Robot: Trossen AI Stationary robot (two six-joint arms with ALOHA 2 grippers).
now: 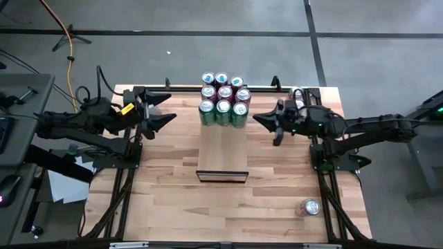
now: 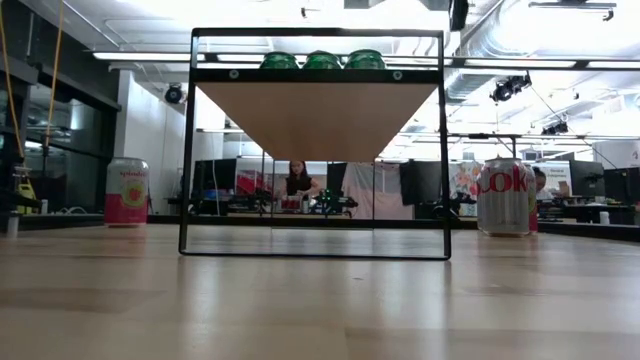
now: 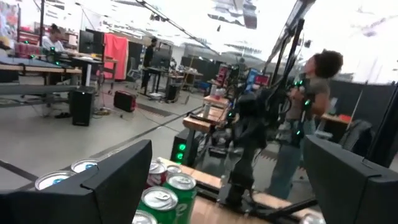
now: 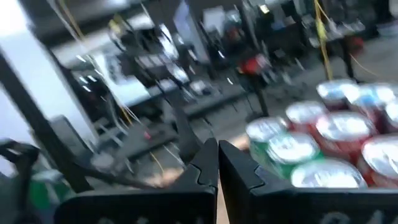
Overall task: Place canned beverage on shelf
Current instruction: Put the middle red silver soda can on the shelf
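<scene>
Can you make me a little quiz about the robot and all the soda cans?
1. True or false: the left gripper is open and holding nothing.
2. How many cans stand in the cluster of cans on the shelf? A) four B) six C) nine
3. Fill in: the lone can on the table sits on the ____ arm's side.

Key:
1. True. Its fingers are spread, beside the cans, not touching them.
2. C, three rows of three, with the green cans nearest the shelf's framed end.
3. Right. The right gripper is shut and empty, up near the cluster.
</scene>
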